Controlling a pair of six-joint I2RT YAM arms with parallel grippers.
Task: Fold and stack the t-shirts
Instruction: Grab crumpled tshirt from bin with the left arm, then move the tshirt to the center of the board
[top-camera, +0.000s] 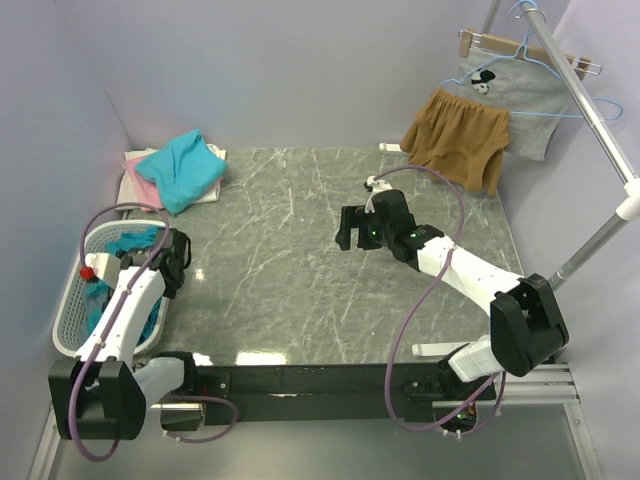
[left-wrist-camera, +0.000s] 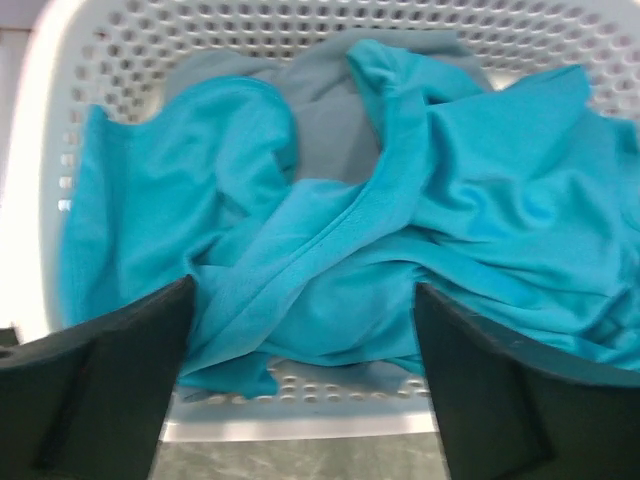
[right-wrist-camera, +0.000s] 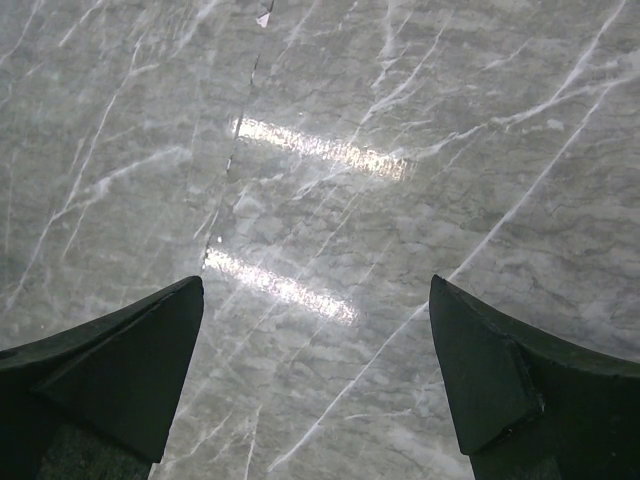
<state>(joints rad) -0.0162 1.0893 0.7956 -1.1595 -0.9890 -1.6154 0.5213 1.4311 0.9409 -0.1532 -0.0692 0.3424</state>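
A white laundry basket (top-camera: 68, 305) at the table's left edge holds crumpled teal t-shirts (left-wrist-camera: 400, 250) and a slate-blue one (left-wrist-camera: 330, 120). My left gripper (top-camera: 176, 262) hangs at the basket's right rim, open and empty, its fingers (left-wrist-camera: 110, 370) either side of the teal cloth. A stack at the back left has a teal t-shirt (top-camera: 185, 168) lying on folded pink (top-camera: 143, 190) and white ones. My right gripper (top-camera: 352, 228) is open and empty above bare marble at the table's middle (right-wrist-camera: 320, 300).
Tan-brown shorts (top-camera: 457, 138) and a grey printed garment (top-camera: 510, 95) on a hanger hang from a rack at the back right. A metal rack pole (top-camera: 600, 140) runs down the right side. The grey marble table (top-camera: 290, 280) fills the middle.
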